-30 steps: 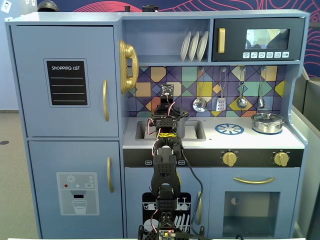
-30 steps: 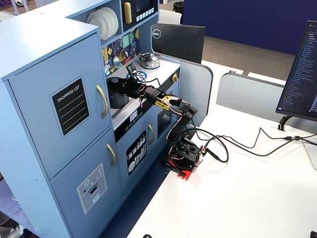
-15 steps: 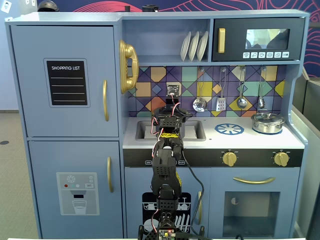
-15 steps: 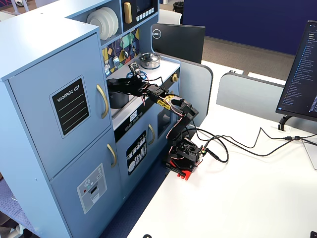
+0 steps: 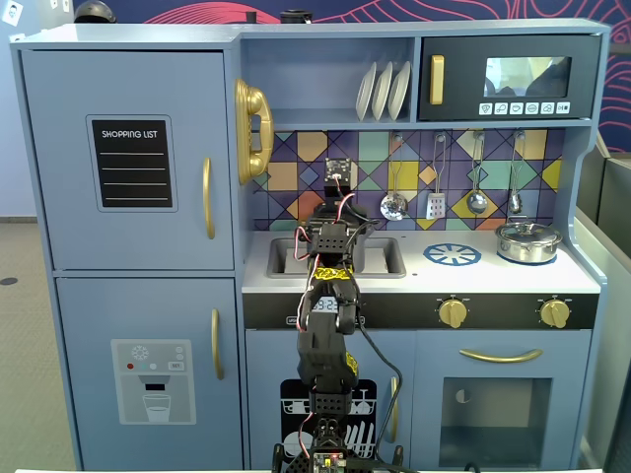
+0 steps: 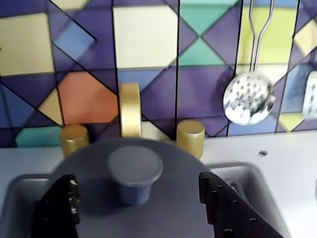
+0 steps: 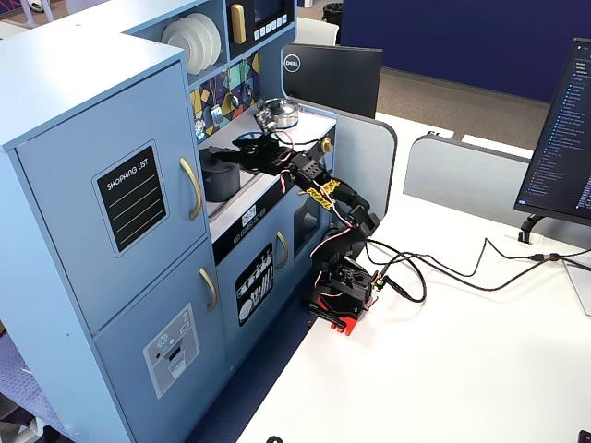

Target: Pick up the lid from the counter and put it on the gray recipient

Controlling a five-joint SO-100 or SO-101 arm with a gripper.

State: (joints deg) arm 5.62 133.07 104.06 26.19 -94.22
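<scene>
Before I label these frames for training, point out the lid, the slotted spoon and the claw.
lid (image 6: 134,165), wrist view, top of its knob.
slotted spoon (image 6: 248,100), wrist view, its perforated bowl.
claw (image 6: 138,208), wrist view, midway between its fingertips.

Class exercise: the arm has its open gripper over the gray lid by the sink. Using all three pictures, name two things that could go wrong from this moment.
1. In the wrist view the gripper is open, with its fingers either side of the knob on the lid. The knob is small and round, so a slightly off-centre close might slip off it.

2. The gold tap stands close behind the lid; reaching further forward could bump it.
</scene>
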